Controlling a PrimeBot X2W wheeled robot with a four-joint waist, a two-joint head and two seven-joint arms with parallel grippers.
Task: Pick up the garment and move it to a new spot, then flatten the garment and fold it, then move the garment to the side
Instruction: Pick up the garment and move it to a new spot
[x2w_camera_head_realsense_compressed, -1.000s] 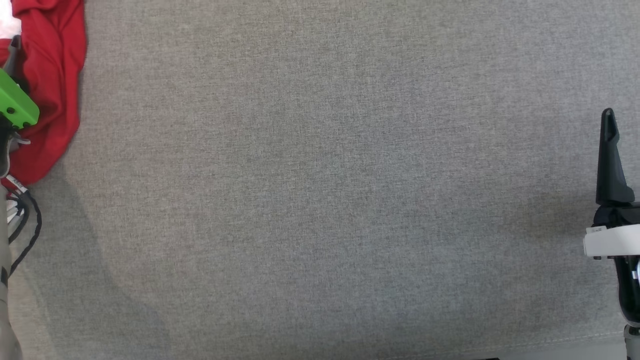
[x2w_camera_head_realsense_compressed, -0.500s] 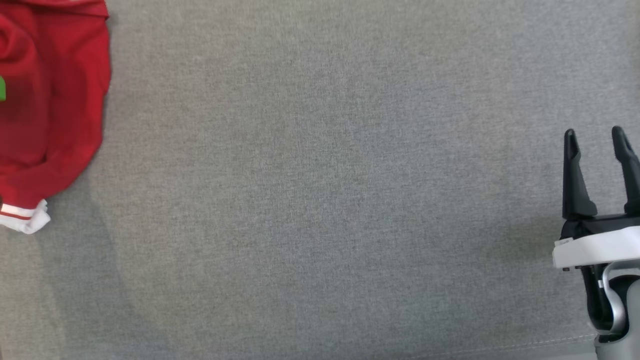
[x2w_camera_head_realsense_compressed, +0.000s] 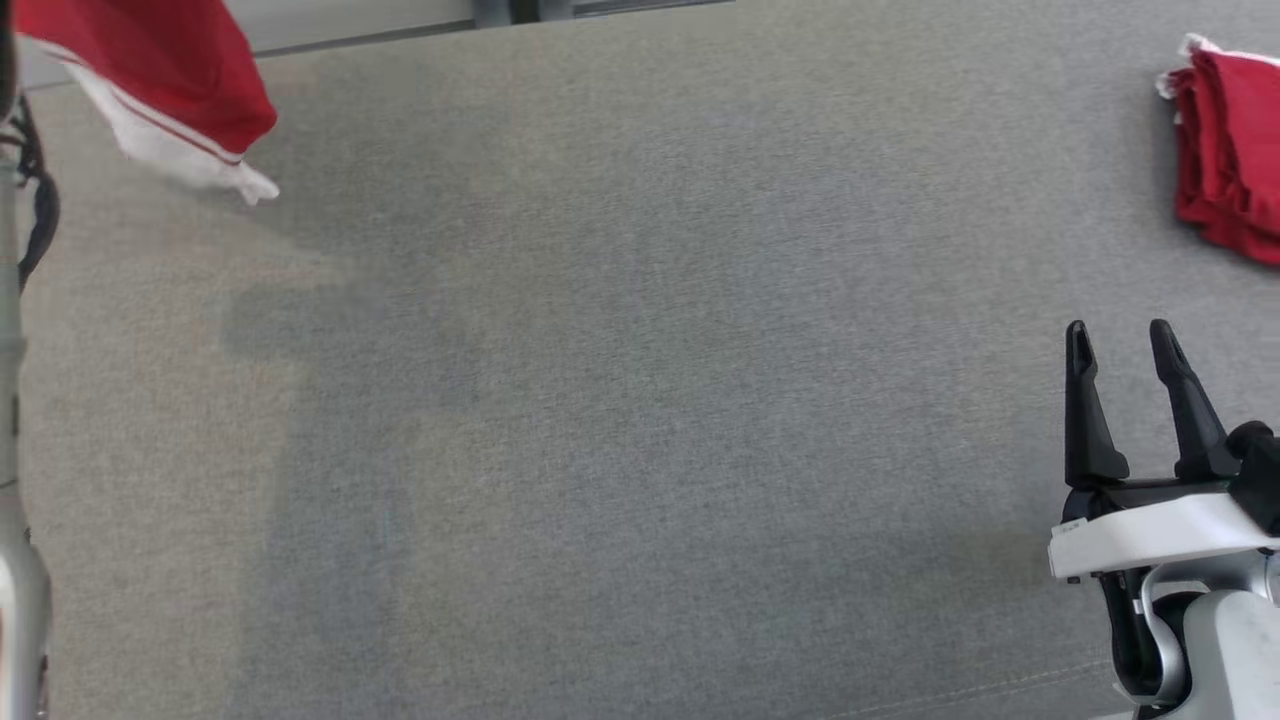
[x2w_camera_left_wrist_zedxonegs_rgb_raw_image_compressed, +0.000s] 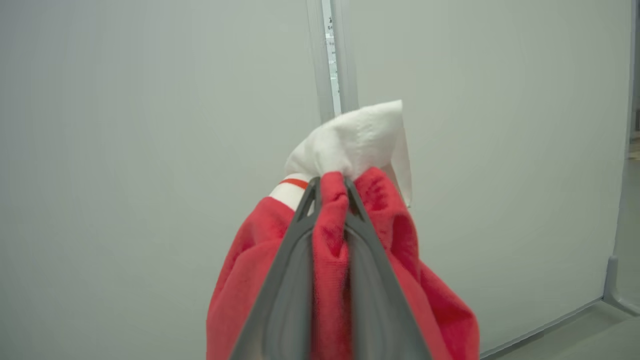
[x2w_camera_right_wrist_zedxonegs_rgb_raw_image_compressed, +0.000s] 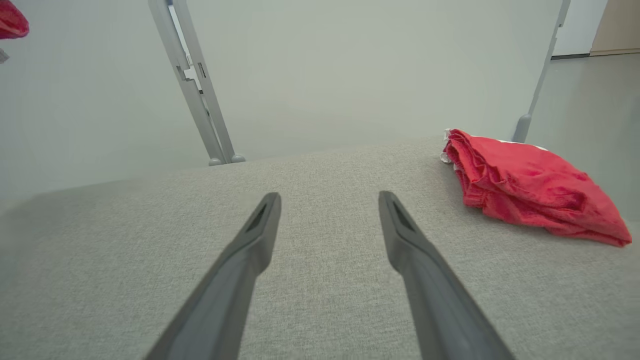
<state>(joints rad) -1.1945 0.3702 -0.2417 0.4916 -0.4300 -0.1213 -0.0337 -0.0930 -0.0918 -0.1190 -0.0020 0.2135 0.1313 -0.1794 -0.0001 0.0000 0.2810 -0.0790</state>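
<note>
The left gripper is clamped tight on a pinched fold of the red garment, with a white cuff bearing a thin red stripe bunched just past the fingertips. The cloth drapes down both sides of the fingers in front of a pale wall. In the head view the garment hangs at the top left, clear of the grey surface, its white edge trailing lowest and a soft shadow lying beneath it. The right gripper waits at the lower right with its fingers spread and nothing between them. The step in hand looks like the carry to a new spot. The hold is on one narrow fold close to the tips, so a quick swing could pull the cloth free. The garment is also gathered into a bunch, so it may land crumpled and take more work to flatten. The trailing end could drag on the surface or snag the dark cables beside the left arm. A release near the far left edge risks the cloth sliding off. As for containers, the only thing bearing anything is the grey surface, which carries a second red bundle at its far right, well apart from both grippers.
</note>
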